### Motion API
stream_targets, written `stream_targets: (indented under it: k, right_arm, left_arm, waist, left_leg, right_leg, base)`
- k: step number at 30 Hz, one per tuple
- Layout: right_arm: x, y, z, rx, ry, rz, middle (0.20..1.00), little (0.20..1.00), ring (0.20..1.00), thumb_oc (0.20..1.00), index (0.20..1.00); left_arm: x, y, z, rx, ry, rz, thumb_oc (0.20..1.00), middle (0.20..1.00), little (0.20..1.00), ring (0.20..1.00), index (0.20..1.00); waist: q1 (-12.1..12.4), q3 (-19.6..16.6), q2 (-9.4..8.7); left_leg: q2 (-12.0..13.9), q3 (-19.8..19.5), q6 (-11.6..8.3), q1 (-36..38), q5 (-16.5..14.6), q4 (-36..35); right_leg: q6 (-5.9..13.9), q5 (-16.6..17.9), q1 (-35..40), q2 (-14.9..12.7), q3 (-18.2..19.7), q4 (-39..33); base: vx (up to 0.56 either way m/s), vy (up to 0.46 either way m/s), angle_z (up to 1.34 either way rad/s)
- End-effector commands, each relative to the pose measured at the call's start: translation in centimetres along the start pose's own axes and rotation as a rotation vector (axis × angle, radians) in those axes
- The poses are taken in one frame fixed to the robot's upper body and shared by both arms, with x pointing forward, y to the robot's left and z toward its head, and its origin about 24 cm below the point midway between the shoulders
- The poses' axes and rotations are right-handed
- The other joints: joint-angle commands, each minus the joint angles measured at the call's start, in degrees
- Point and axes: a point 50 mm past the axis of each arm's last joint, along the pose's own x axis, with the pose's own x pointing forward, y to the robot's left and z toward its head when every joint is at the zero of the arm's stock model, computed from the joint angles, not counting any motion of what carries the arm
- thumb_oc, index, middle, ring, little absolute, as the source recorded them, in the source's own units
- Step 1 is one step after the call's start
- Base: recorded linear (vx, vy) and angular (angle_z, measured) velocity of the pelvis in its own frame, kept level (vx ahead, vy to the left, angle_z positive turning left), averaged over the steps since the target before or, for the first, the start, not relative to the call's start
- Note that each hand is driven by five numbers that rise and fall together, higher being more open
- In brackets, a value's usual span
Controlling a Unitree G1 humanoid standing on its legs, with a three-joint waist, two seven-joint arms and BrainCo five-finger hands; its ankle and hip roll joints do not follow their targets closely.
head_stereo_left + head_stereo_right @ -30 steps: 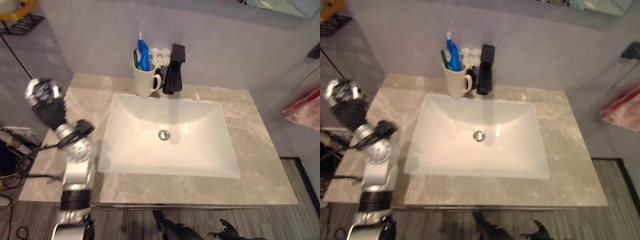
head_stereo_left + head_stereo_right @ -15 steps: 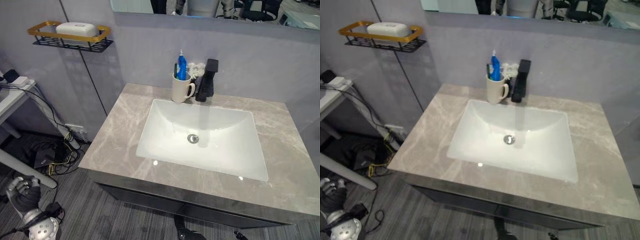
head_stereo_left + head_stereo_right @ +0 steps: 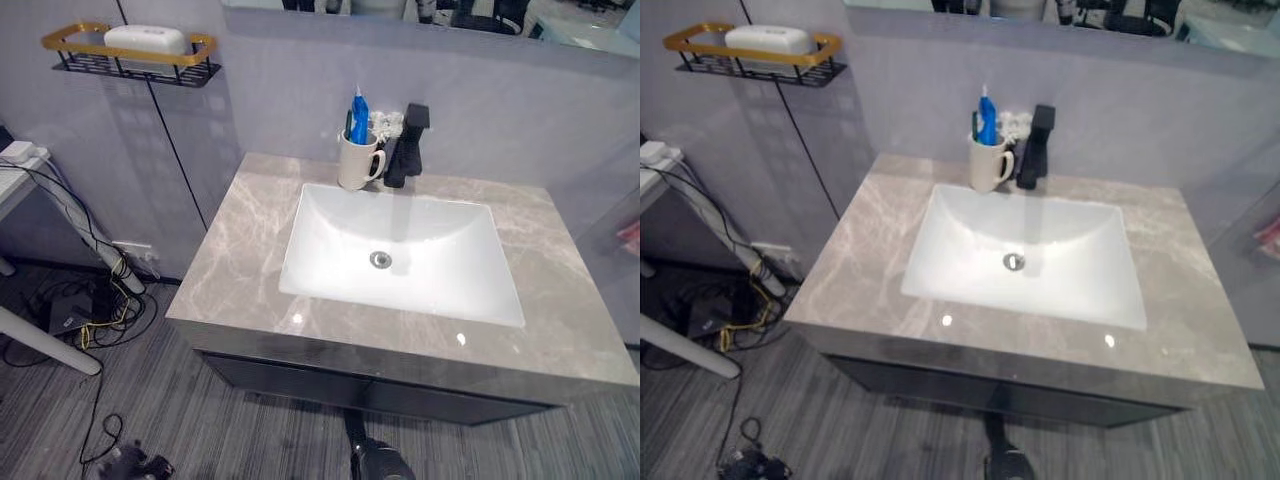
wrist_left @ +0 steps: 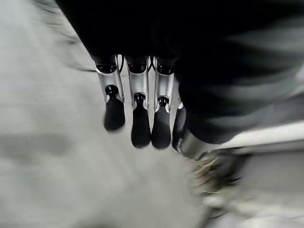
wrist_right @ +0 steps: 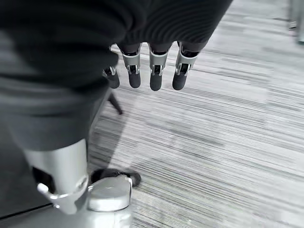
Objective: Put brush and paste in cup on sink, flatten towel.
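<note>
At the back of the grey counter (image 3: pixel 250 260), a cream cup (image 3: pixel 353 165) stands just beside the black tap (image 3: pixel 402 148), behind the white sink (image 3: pixel 400 250). A blue paste tube (image 3: pixel 359 105) stands upright in the cup, and a dark stem next to it is probably the brush (image 3: pixel 348 122), though it is too small to be sure. Something pale and bunched sits between cup and tap; whether it is the towel cannot be told. A shelf (image 3: pixel 125 55) with soap hangs on the wall to the left. Both hands hang low by the floor, well away from the counter: the left hand (image 4: pixel 137 118) has curled fingers and the right hand (image 5: pixel 152 71) has straight, relaxed fingers, and both hold nothing. The cup step looks done; next would be finding and flattening the towel.
</note>
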Motion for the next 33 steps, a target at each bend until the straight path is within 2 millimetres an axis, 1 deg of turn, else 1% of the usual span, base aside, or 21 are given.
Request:
stream_targets:
  k: [1, 2, 3, 4, 5, 6, 7, 8, 9, 12, 14, 16, 19, 21, 24, 26, 28, 29, 30, 32, 33]
  right_arm:
    - [0.4, -2.5, 0.9, 0.023, -0.002, -0.049, 1.000, 1.000, 1.000, 1.000, 1.000]
    - [0.4, -2.5, 0.9, 0.005, 0.006, -0.039, 1.000, 1.000, 1.000, 1.000, 1.000]
    - [0.5, -2.2, 1.6, -0.011, -0.005, -0.021, 1.000, 1.000, 1.000, 1.000, 1.000]
    - [0.5, -2.2, 1.6, -0.011, -0.006, -0.021, 1.000, 1.000, 1.000, 1.000, 1.000]
    - [0.6, -2.1, 2.1, -0.007, -0.024, -0.020, 1.000, 1.000, 1.000, 1.000, 1.000]
    - [0.6, -2.2, 2.9, 0.013, -0.044, -0.022, 1.000, 1.000, 1.000, 1.000, 1.000]
    - [0.7, -2.3, 3.4, 0.058, -0.059, -0.020, 1.000, 1.000, 1.000, 1.000, 1.000]
    - [0.7, -2.3, 3.4, 0.068, -0.056, -0.012, 1.000, 1.000, 1.000, 1.000, 1.000]
    - [0.7, -2.4, 3.4, 0.102, -0.047, -0.019, 1.000, 1.000, 1.000, 1.000, 1.000]
    - [0.8, -2.6, 3.5, 0.090, -0.041, -0.026, 1.000, 1.000, 1.000, 1.000, 1.000]
    - [0.7, -2.5, 3.1, 0.059, -0.034, -0.023, 1.000, 1.000, 1.000, 1.000, 1.000]
    - [0.6, -2.2, 2.4, 0.035, -0.014, -0.008, 1.000, 1.000, 1.000, 1.000, 1.000]
    - [0.5, -2.2, 1.2, -0.007, 0.014, 0.004, 1.000, 1.000, 1.000, 1.000, 1.000]
    - [0.5, -2.7, 1.0, -0.003, 0.019, -0.008, 1.000, 1.000, 1.000, 1.000, 1.000]
    - [0.5, -3.1, 1.2, 0.000, 0.020, -0.017, 1.000, 1.000, 1.000, 1.000, 1.000]
    - [0.5, -3.3, 1.1, 0.001, 0.024, -0.024, 1.000, 1.000, 1.000, 1.000, 1.000]
    - [0.6, -3.5, 1.4, -0.002, 0.014, -0.027, 1.000, 1.000, 1.000, 1.000, 1.000]
    - [0.7, -4.0, 2.5, -0.019, -0.023, -0.040, 1.000, 1.000, 1.000, 1.000, 1.000]
    - [0.8, -4.5, 3.8, -0.036, -0.061, -0.051, 1.000, 1.000, 1.000, 1.000, 1.000]
    - [0.9, -4.8, 5.4, -0.056, -0.103, -0.056, 1.000, 1.000, 1.000, 1.000, 1.000]
    - [0.9, -4.8, 5.4, -0.055, -0.103, -0.056, 1.000, 1.000, 1.000, 1.000, 1.000]
  left_arm:
    - [0.3, 0.0, 0.4, 0.326, 0.010, -0.154, 1.000, 1.000, 1.000, 1.000, 1.000]
    - [0.2, 0.2, -0.5, 0.477, 0.042, -0.165, 1.000, 1.000, 1.000, 1.000, 1.000]
    - [0.2, -0.1, -0.6, 0.728, 0.017, -0.177, 1.000, 1.000, 1.000, 1.000, 1.000]
    - [0.2, -0.1, -0.6, 0.728, 0.017, -0.177, 1.000, 1.000, 1.000, 1.000, 1.000]
    - [0.0, -0.5, -1.1, 0.917, -0.004, -0.218, 1.000, 1.000, 1.000, 1.000, 1.000]
    - [-0.2, -0.5, -2.3, 1.045, 0.026, -0.263, 1.000, 1.000, 1.000, 1.000, 1.000]
    - [-0.4, 0.0, -3.2, 1.068, 0.091, -0.291, 1.000, 1.000, 1.000, 1.000, 1.000]
    - [-0.3, 0.1, -2.8, 1.034, 0.085, -0.274, 1.000, 1.000, 1.000, 1.000, 1.000]
    - [-0.3, 0.0, -3.0, 1.054, 0.089, -0.288, 1.000, 1.000, 1.000, 1.000, 1.000]
    - [-0.4, -2.1, -2.0, 1.198, -0.022, -0.356, 1.000, 1.000, 1.000, 1.000, 1.000]
    - [-0.3, -2.9, -0.9, 1.191, -0.076, -0.357, 1.000, 1.000, 1.000, 1.000, 1.000]
    - [-0.2, -3.3, -0.2, 1.159, -0.088, -0.352, 1.000, 1.000, 1.000, 1.000, 1.000]
    - [-0.2, -3.8, 0.1, 1.246, -0.101, -0.370, 1.000, 1.000, 1.000, 1.000, 1.000]
    - [-0.2, -4.3, 0.7, 1.290, -0.129, -0.370, 1.000, 1.000, 1.000, 1.000, 1.000]
    - [-0.2, -5.7, 2.2, 1.286, -0.191, -0.371, 1.000, 1.000, 1.000, 1.000, 1.000]
    - [-0.3, -6.7, 3.1, 1.308, -0.249, -0.376, 1.000, 1.000, 1.000, 1.000, 1.000]
    - [-0.4, -6.9, 3.5, 1.316, -0.266, -0.376, 1.000, 1.000, 1.000, 1.000, 1.000]
    - [-0.5, -7.5, 4.0, 1.356, -0.307, -0.383, 1.000, 1.000, 1.000, 1.000, 1.000]
    - [-0.6, -7.8, 4.2, 1.391, -0.328, -0.388, 1.000, 1.000, 1.000, 1.000, 1.000]
    - [-0.5, -7.8, 4.5, 1.404, -0.340, -0.368, 1.000, 1.000, 1.000, 1.000, 1.000]
    - [-0.5, -7.8, 4.6, 1.404, -0.341, -0.368, 1.000, 1.000, 1.000, 1.000, 1.000]
  waist:
    - [0.4, -0.5, -0.21]
    - [0.6, -0.8, 0.26]
    - [1.2, -0.9, 0.78]
    - [1.2, -1.0, 0.80]
    - [1.5, -1.1, 0.88]
    - [1.7, -1.3, 0.75]
    - [1.8, -1.6, 0.52]
    - [2.2, -2.1, 0.27]
    - [2.8, -2.5, -0.19]
    - [3.6, -3.0, -1.19]
    - [3.8, -2.8, -1.47]
    - [3.5, -2.9, -1.80]
    - [2.9, -2.6, -2.23]
    - [2.4, -2.2, -2.24]
    - [2.1, -1.9, -2.32]
    - [2.0, -1.5, -2.62]
    - [2.1, -1.3, -2.72]
    - [2.6, -0.4, -3.09]
    - [3.4, 0.3, -3.41]
    - [4.6, 0.6, -3.87]
    - [4.5, 0.4, -3.90]
  left_leg:
    - [-1.7, 0.1, -1.49, -0.3, 4.7, -6.9]
    - [-1.1, 1.2, -1.54, -0.6, 4.8, -6.9]
    - [-0.5, 3.0, -1.57, -1.1, 4.9, -6.6]
    - [-0.5, 3.0, -1.58, -1.3, 5.0, -6.6]
    - [-0.3, 3.9, -1.53, -1.5, 5.1, -6.4]
    - [-0.2, 5.1, -1.57, -1.7, 5.2, -6.4]
    - [-0.1, 6.6, -1.64, -1.8, 5.3, -6.3]
    - [0.0, 7.4, -1.70, -2.2, 5.4, -6.3]
    - [0.2, 8.6, -1.64, -2.4, 5.4, -6.1]
    - [0.7, 11.3, -1.82, -2.8, 5.1, -6.0]
    - [1.5, 12.3, -2.25, -3.1, 5.5, -5.9]
    - [2.1, 12.2, -2.86, -3.6, 6.2, -5.9]
    - [3.0, 12.2, -3.90, -3.9, 7.2, -6.2]
    - [3.7, 12.6, -4.79, -4.6, 8.0, -6.2]
    - [4.8, 12.6, -5.88, -6.0, 9.1, -5.5]
    - [5.0, 11.8, -6.29, -6.4, 9.2, -4.7]
    - [4.9, 11.1, -6.36, -6.7, 9.0, -3.9]
    - [4.2, 6.7, -6.66, -7.8, 8.1, -1.1]
    - [3.0, 0.9, -7.19, -8.8, 7.5, 0.5]
    - [1.5, -9.1, -7.55, -9.7, 6.6, 2.3]
    - [1.4, -9.2, -7.56, -9.9, 6.8, 2.2]
  right_leg:
    - [-1.46, 1.3, 6.5, -1.9, -1.5, -6.3]
    - [-1.74, 0.4, 6.8, -2.5, -2.5, -4.9]
    - [-2.18, -1.8, 8.7, -3.7, -5.3, -2.1]
    - [-2.19, -1.7, 8.5, -3.7, -5.3, -2.2]
    - [-2.22, -2.5, 9.4, -4.1, -6.3, -0.8]
    - [-2.01, -2.7, 10.5, -4.5, -6.9, -0.8]
    - [-1.75, -2.7, 11.7, -5.3, -7.5, -0.7]
    - [-1.59, -2.4, 12.5, -5.5, -7.6, -1.8]
    - [-1.37, -1.9, 13.4, -6.1, -8.8, -2.2]
    - [-0.97, -2.4, 15.1, -6.5, -10.8, -5.3]
    - [-1.21, -3.4, 15.4, -5.7, -11.4, -7.2]
    - [-1.70, -3.9, 15.8, -4.3, -10.3, -8.8]
    - [-2.51, -4.5, 17.1, -3.3, -10.2, -11.8]
    - [-2.91, -4.3, 17.3, -2.7, -9.9, -13.9]
    - [-3.73, -3.7, 18.0, -1.3, -9.0, -17.1]
    - [-4.10, -3.0, 18.7, -0.8, -8.5, -18.6]
    - [-4.19, -2.7, 18.6, -0.6, -8.1, -18.8]
    - [-4.52, -2.5, 18.4, -0.5, -6.5, -18.7]
    - [-4.74, -2.5, 17.6, -0.2, -5.0, -17.9]
    - [-4.89, -2.4, 16.4, 0.5, -1.4, -17.3]
    - [-4.87, -2.3, 16.2, 0.4, -1.5, -17.3]
  base:
    - [-0.11, 0.012, -0.42]
    - [-0.15, 0.003, -0.37]
    - [-0.10, -0.003, -0.55]
    - [-0.10, -0.021, -0.71]
    - [-0.08, -0.046, -0.88]
    - [-0.11, -0.089, -0.66]
    - [-0.09, -0.096, -0.69]
    - [-0.07, -0.119, -0.73]
    - [-0.04, -0.133, -0.98]
    - [-0.05, -0.184, -1.04]
    - [-0.04, -0.204, -0.49]
    - [-0.04, -0.228, -0.32]
    - [-0.03, -0.205, -0.10]
    - [-0.06, -0.182, -0.10]
    - [-0.05, -0.184, -0.21]
    - [-0.01, -0.131, -0.21]
    - [-0.02, -0.077, -0.16]
    - [-0.07, -0.066, -0.11]
    - [-0.09, -0.072, -0.16]
    - [-0.05, -0.025, -0.77]
    - [0.00, -0.003, -1.47]
